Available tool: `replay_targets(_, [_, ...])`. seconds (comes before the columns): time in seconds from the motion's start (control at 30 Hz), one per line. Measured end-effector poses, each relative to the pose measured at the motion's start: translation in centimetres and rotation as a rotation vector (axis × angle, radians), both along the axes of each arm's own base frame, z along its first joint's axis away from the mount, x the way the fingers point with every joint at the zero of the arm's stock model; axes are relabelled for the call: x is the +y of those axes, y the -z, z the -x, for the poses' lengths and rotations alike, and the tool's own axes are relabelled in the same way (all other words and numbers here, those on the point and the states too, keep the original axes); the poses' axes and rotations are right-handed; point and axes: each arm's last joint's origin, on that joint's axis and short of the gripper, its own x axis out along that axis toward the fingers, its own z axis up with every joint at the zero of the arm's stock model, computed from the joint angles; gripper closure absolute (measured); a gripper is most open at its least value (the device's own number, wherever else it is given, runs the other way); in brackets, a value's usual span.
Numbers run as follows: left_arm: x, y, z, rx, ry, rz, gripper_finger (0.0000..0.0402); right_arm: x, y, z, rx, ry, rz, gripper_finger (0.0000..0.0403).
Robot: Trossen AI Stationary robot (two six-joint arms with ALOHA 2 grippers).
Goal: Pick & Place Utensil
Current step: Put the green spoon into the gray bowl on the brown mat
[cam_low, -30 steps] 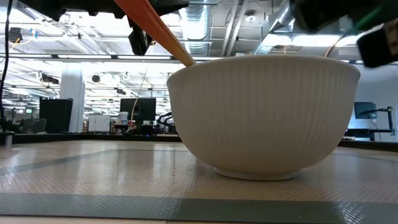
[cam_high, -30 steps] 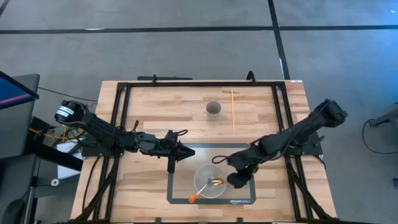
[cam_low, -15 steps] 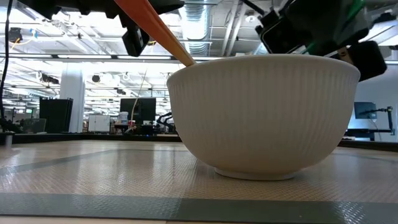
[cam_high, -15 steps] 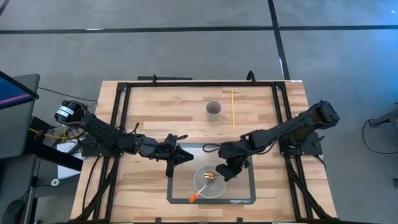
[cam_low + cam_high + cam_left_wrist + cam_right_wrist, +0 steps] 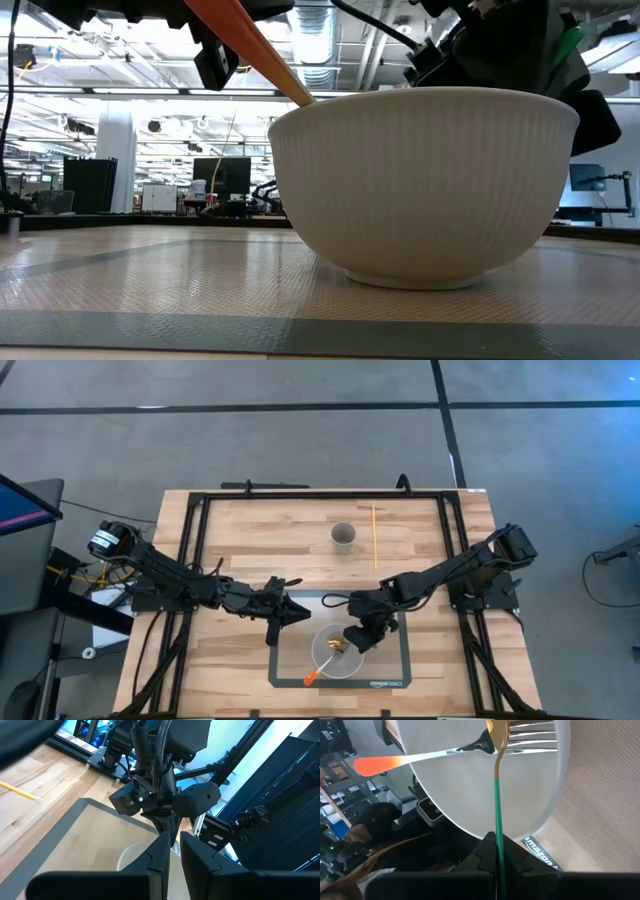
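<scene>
A white ribbed bowl (image 5: 330, 658) (image 5: 425, 180) stands on a grey mat. A silver fork with an orange handle (image 5: 312, 678) (image 5: 375, 765) lies in it, its handle sticking out over the near-left rim. My right gripper (image 5: 352, 641) (image 5: 496, 847) hangs over the bowl's far-right rim, shut on a green-handled utensil whose gold head (image 5: 339, 648) is inside the bowl. My left gripper (image 5: 274, 630) (image 5: 175, 850) hovers shut just left of the bowl, holding nothing. My right gripper pinches the utensil's green handle (image 5: 496, 820) between its two fingers, which lie along the handle. It comes slanting down from the table's far right. The gold head (image 5: 496, 732) reaches down into the bowl, over the silver fork's neck.
A small grey cup (image 5: 343, 536) and a thin yellow stick (image 5: 374, 538) lie on the wood at the far side. The grey mat (image 5: 390, 670) has bare room right of the bowl. Black frame rails run along the table's edges.
My right gripper has moved from beside the bowl's right rim toward the table's left and a little toward the far edge, ending over the bowl. The green-handled utensil came with it, its gold head staying inside the bowl. The orange-handled fork has kept still.
</scene>
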Motion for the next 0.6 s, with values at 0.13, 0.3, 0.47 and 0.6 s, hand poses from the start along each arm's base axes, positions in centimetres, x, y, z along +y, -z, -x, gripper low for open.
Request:
replay_targets(0.13, [0.00,0.01,0.00,0.001,0.000,0.000,0.0357,-0.08,-0.01,-0.03,-0.001,-0.001,-0.003,0.0403])
replay_targets(0.3, [0.01,0.01,0.00,0.001,0.000,0.000,0.0357,-0.21,-0.01,-0.07,-0.016,-0.012,0.007,0.0388])
replay_targets(0.47, [0.00,0.01,0.00,0.001,0.000,0.000,0.0357,-0.20,0.00,-0.07,-0.023,-0.018,0.015,0.0362])
replay_targets(0.6, [0.00,0.02,0.01,0.001,0.000,-0.001,0.0357,-0.20,0.01,-0.07,-0.024,-0.017,0.016,0.0348])
